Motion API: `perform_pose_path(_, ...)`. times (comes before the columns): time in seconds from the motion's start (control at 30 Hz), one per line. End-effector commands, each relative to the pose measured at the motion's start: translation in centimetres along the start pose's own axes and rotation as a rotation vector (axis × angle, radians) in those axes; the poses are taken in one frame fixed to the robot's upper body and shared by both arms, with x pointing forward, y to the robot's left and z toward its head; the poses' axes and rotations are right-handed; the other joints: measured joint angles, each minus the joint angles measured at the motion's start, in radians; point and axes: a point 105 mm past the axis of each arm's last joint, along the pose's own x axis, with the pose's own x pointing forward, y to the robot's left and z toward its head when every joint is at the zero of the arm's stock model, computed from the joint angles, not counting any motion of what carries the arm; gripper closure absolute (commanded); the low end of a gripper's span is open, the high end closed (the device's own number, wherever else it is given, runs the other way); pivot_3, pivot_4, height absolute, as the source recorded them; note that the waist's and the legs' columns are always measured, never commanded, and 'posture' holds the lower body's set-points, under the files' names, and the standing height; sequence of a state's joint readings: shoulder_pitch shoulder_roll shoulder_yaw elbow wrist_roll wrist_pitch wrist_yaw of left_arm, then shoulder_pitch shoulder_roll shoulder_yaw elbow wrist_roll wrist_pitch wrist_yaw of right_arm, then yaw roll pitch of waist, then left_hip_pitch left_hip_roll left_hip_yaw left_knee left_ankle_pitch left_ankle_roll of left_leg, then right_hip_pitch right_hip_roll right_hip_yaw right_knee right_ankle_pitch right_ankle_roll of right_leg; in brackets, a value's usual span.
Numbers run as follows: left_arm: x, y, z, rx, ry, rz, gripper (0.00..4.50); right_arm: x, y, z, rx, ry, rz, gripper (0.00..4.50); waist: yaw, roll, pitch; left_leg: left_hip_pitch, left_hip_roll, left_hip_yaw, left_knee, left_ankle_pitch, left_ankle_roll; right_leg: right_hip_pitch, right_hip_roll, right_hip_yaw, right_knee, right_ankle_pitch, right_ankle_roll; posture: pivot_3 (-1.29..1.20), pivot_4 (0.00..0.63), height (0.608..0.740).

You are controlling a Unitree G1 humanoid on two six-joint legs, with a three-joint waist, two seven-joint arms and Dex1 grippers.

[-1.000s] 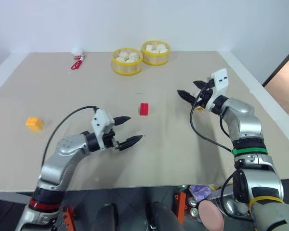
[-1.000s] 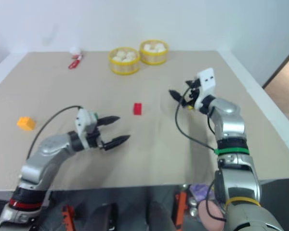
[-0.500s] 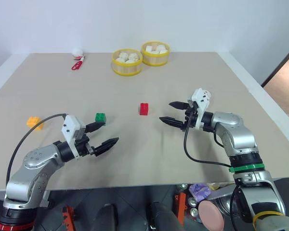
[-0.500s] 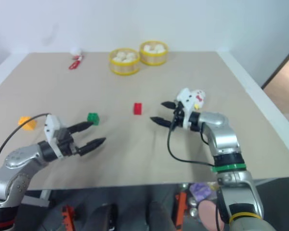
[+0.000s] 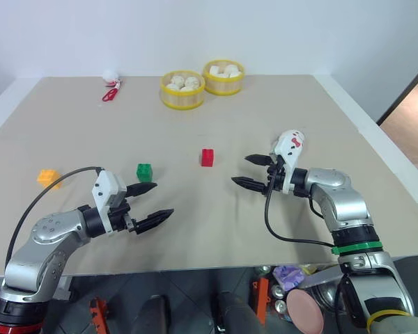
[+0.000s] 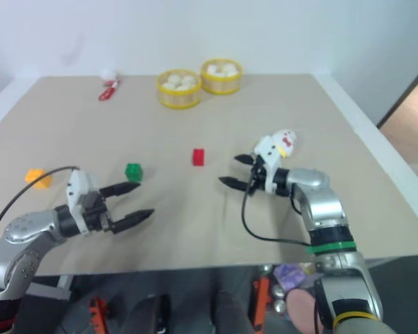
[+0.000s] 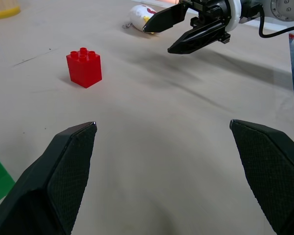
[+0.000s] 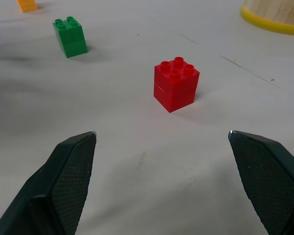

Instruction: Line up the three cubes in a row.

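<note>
The red cube (image 8: 176, 83), green cube (image 8: 70, 36) and orange cube (image 5: 48, 177) look light, hard and smooth, so either gripper's wide-open, empty fingers (image 8: 73, 171) should pinch flat sides.

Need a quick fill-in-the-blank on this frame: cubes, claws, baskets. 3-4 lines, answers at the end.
1. The cube nearest the right claw is the ____ one.
2. The left claw has its fingers ____, holding nothing.
3. The green cube sits between the red cube and the ____ cube.
4. Both steamer baskets have ____ rims.

Missing words: red; open; orange-yellow; yellow
</note>
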State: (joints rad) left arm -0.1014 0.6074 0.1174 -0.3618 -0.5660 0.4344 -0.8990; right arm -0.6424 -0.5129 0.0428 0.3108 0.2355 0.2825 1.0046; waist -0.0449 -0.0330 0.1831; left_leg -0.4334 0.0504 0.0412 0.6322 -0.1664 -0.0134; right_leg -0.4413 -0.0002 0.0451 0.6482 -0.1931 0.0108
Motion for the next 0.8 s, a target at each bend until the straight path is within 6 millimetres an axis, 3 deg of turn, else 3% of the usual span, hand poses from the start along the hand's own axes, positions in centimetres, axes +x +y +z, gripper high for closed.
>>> perform_pose_path(0.03,0.2,0.2,0.7,0.018,-0.036,0.025,0.0,0.6,-0.1,0.3,-0.032,-0.017,-0.021,0.04,0.0,0.0,0.0,0.0,0.0,0.0,0.0,0.0,0.0,0.0,0.0,0.0,0.0,0.0,0.0,0.0,0.15,0.74)
perform_pose_path(0.23,0.2,1.0,0.5,0.023,-0.047,0.128,0.0,2.6,-1.3,0.3,-0.044,-0.009,-0.114,0.04,-0.002,0.0,0.0,0.0,0.0,0.001,0.0,0.0,0.0,0.0,0.0,0.001,0.0,0.0,0.0,0.0,0.15,0.74)
perform_pose_path(0.8,-1.5,0.8,0.2,-0.016,-0.074,0.269,0.0,7.5,0.4,0.3,-0.031,-0.002,-0.202,0.04,-0.002,0.0,0.0,0.0,0.001,0.001,0.0,0.0,0.0,0.0,0.001,0.001,0.0,0.001,0.0,0.0,0.15,0.74)
